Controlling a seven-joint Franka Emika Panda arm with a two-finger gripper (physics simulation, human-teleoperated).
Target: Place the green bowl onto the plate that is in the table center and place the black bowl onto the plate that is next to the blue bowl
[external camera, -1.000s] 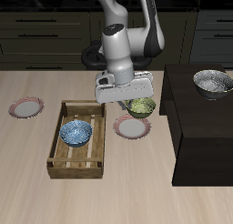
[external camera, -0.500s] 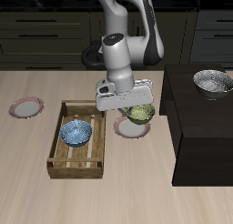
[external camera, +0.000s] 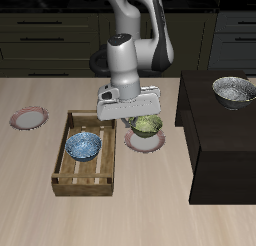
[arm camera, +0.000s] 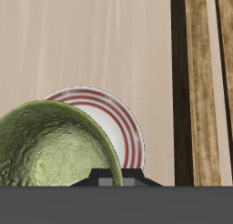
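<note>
From my remote station I see the table (external camera: 40,205), a wide spread of light beige wood grain, carrying everything in play. A black boxy cabinet (external camera: 215,140) stands on it to one side, and the black bowl (external camera: 233,89), dark with pale silvery speckles, sits on the cabinet's top, well apart from the arm. Near the table's middle lies a wooden crate (external camera: 84,180) with slatted sides; the blue bowl (external camera: 83,145), mottled blue and white, rests inside it. The arm (external camera: 133,40) reaches down from the back of the table, its gripper (external camera: 140,113) poised just beside the crate and over the centre plate (external camera: 145,141), a white dish with a red-striped rim.

The green bowl (external camera: 148,123), yellow-green and mottled, hangs at the gripper directly above that plate. In the wrist view the green bowl (arm camera: 50,147) fills the foreground, its rim overlapping the plate (arm camera: 118,127) beneath; I cannot tell whether the two are touching. The jaws are clamped on the green bowl's rim. The crate's wooden wall (arm camera: 202,82) runs alongside the plate in that view.

A second plate (external camera: 29,118), the same red-rimmed kind, sits on the table beyond the crate's far side from the gripper.
</note>
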